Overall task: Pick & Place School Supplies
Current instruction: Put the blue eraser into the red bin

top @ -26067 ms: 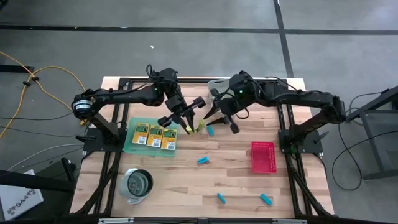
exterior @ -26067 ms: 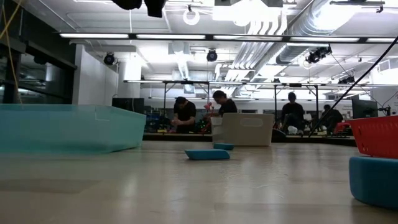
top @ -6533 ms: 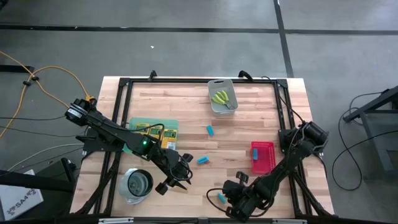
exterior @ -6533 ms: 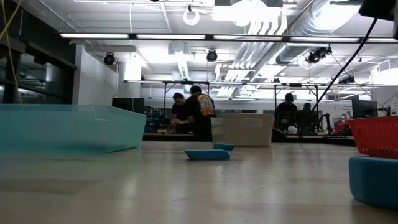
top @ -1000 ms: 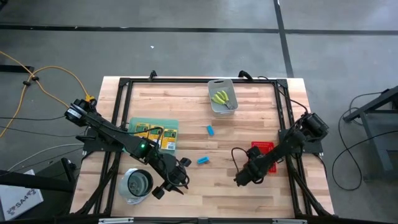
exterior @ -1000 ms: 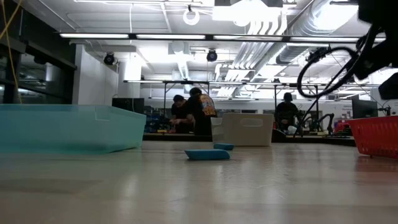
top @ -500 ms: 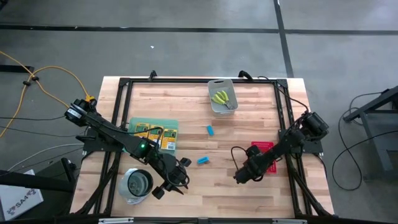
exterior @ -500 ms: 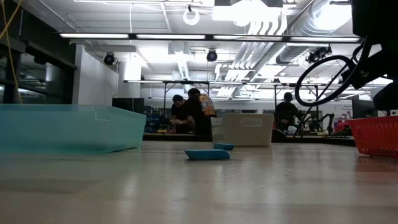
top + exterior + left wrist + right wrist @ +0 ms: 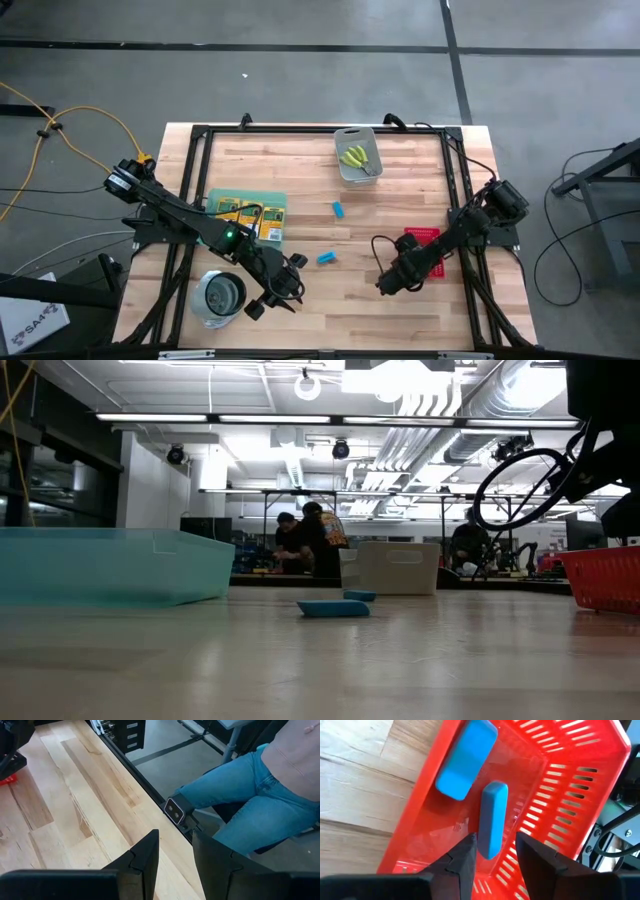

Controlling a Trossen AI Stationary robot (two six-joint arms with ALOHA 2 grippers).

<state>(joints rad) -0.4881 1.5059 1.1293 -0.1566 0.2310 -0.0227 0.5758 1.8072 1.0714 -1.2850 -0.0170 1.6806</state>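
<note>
The right gripper (image 9: 494, 851), jaws released, is hovering over the red tray (image 9: 570, 780), where two light-blue blocks (image 9: 492, 819) are lying sorted; the idle left gripper (image 9: 174, 851) is hanging parted above the counter (image 9: 300, 180).

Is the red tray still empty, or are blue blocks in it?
Not empty. The right wrist view shows two blue blocks lying inside the red tray, beyond the open right pincer.

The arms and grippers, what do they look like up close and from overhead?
Both arms are black, jointed links. The left arm carries a small green light partway along; the right arm has a black cable looping near its wrist. The left gripper and right gripper each end in two flat, dark matte fingers with angular, stepped tips.
</note>
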